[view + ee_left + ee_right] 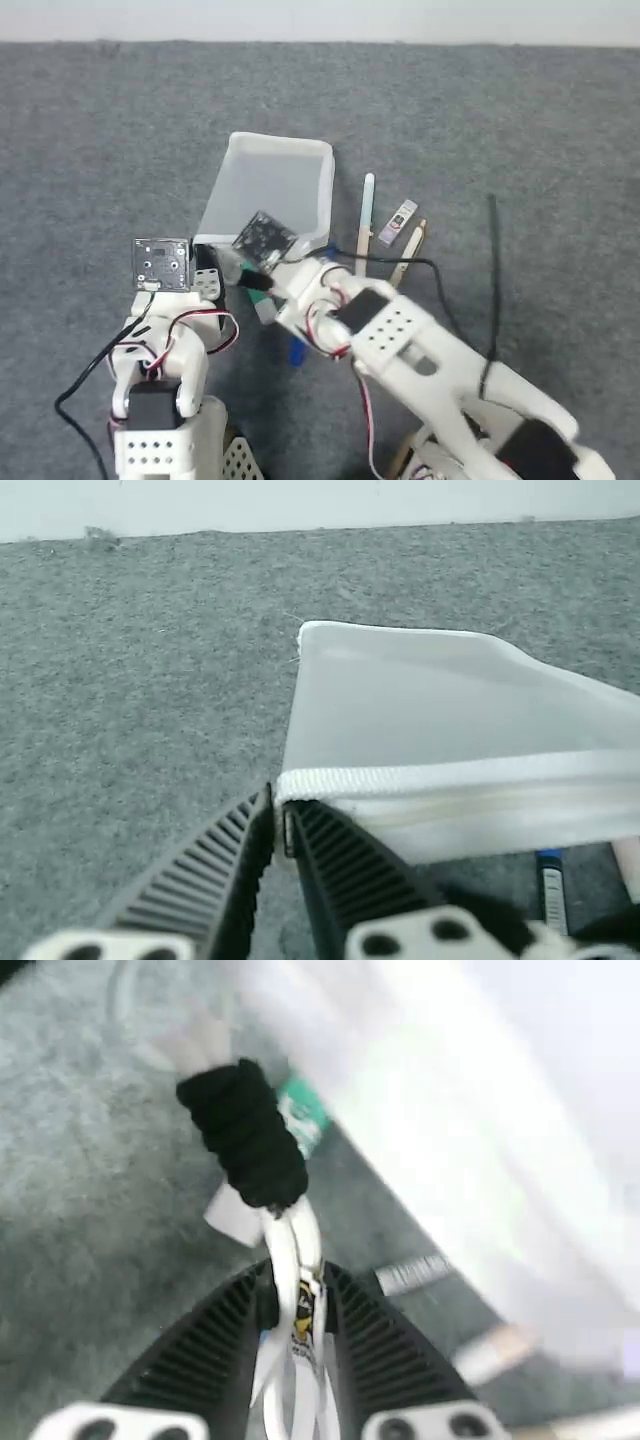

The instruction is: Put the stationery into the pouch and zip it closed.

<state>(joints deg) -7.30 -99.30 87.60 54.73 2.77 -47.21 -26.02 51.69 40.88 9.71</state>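
Left jaws on pouch corner, right jaws on pen.

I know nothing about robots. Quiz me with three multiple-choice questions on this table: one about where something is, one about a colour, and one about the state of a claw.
1. Where does the left gripper hold the pouch?
A) at a corner of its zip edge
B) in the middle of its flat side
C) nowhere, it hangs well apart

2. What colour is the pouch?
A) red
B) black
C) white

3. How is the right gripper?
A) wide open and empty
B) shut on a white item with a black end
C) shut on the pouch

Answers:
1 A: the left wrist view shows it pinching the corner of the woven edge.
2 C: the fabric is white in the high and left wrist views.
3 B: the right wrist view shows the item clamped in it.
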